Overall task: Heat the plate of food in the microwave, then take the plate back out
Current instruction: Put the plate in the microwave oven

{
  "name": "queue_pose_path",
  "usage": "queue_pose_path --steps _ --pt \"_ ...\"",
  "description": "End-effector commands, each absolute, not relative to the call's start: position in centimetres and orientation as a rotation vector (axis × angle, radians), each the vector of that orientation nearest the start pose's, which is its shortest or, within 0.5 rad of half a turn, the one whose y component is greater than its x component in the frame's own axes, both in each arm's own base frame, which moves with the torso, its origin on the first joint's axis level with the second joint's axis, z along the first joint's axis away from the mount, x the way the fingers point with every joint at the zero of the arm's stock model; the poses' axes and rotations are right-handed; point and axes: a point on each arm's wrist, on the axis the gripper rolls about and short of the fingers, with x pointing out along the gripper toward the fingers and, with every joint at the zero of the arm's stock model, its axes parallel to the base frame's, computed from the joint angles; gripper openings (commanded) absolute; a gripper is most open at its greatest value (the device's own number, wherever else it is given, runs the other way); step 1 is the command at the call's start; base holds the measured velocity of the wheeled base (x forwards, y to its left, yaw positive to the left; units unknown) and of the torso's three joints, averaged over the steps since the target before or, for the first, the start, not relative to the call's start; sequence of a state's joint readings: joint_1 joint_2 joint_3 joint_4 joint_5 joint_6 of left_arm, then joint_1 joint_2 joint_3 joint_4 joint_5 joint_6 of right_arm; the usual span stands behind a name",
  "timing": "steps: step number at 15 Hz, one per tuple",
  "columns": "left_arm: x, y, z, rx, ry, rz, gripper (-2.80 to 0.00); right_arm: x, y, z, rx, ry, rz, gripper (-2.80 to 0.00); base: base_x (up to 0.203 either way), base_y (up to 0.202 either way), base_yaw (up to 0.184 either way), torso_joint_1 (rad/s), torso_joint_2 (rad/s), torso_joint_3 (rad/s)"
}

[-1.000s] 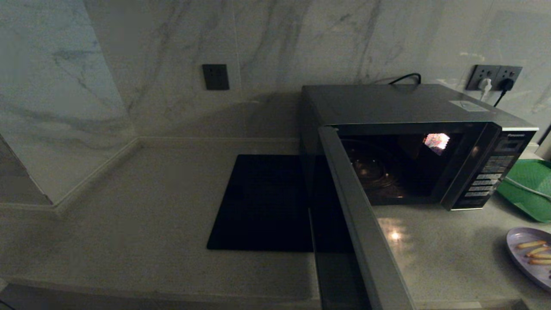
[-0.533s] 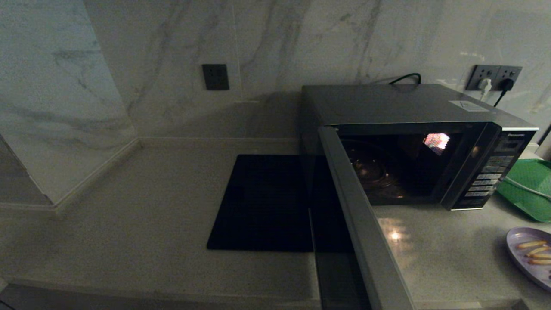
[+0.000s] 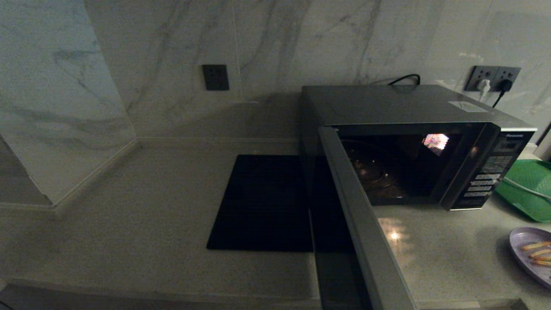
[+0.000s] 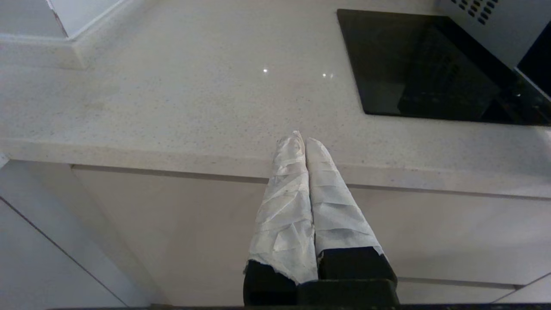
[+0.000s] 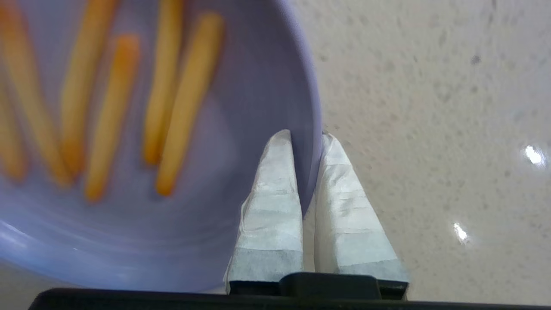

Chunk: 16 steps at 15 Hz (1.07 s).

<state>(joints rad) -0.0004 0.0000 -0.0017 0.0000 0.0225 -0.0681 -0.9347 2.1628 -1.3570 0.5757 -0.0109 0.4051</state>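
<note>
The microwave (image 3: 400,103) stands on the counter with its door (image 3: 366,232) swung wide open and its dark cavity lit. The plate of food (image 3: 531,254), pale lilac with golden sticks, lies on the counter at the far right, cut off by the head view's edge. In the right wrist view my right gripper (image 5: 305,137) is shut on the plate's (image 5: 241,107) rim, one finger inside it and one outside, with the sticks (image 5: 185,99) just beyond. My left gripper (image 4: 300,138) is shut and empty, parked in front of the counter's front edge.
A flat black mat (image 3: 262,202) lies left of the microwave. A green tray (image 3: 527,189) sits behind the plate beside the button panel. The open door juts out past the counter's front edge. Wall sockets (image 3: 493,77) with plugs are behind the oven.
In the head view the plate has slid a little to the right, towards the picture's edge. The microwave, door and mat stay as they were.
</note>
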Motion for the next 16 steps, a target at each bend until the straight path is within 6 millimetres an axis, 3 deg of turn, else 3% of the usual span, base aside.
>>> queue_pose_path --steps 1,7,12,16 --pt "-2.3 0.1 7.6 -0.069 -0.002 0.023 -2.8 21.5 -29.1 7.6 0.96 1.126 -1.06 -2.8 0.0 0.0 0.0 0.0 0.0 0.0" --pt "-2.3 0.1 7.6 -0.069 -0.002 0.023 -2.8 21.3 -28.8 7.8 0.964 1.123 -1.052 -2.8 0.0 0.0 0.0 0.0 0.0 0.0" --pt "-2.3 0.1 7.6 -0.069 -0.002 0.023 -2.8 21.0 -28.2 10.9 0.939 1.038 -0.972 -2.8 0.0 0.0 0.0 0.0 0.0 0.0" --pt "-2.3 0.1 7.6 -0.069 -0.002 0.023 -2.8 20.9 -27.8 11.9 0.959 1.002 -0.919 -2.8 0.0 0.0 0.0 0.0 0.0 0.0"
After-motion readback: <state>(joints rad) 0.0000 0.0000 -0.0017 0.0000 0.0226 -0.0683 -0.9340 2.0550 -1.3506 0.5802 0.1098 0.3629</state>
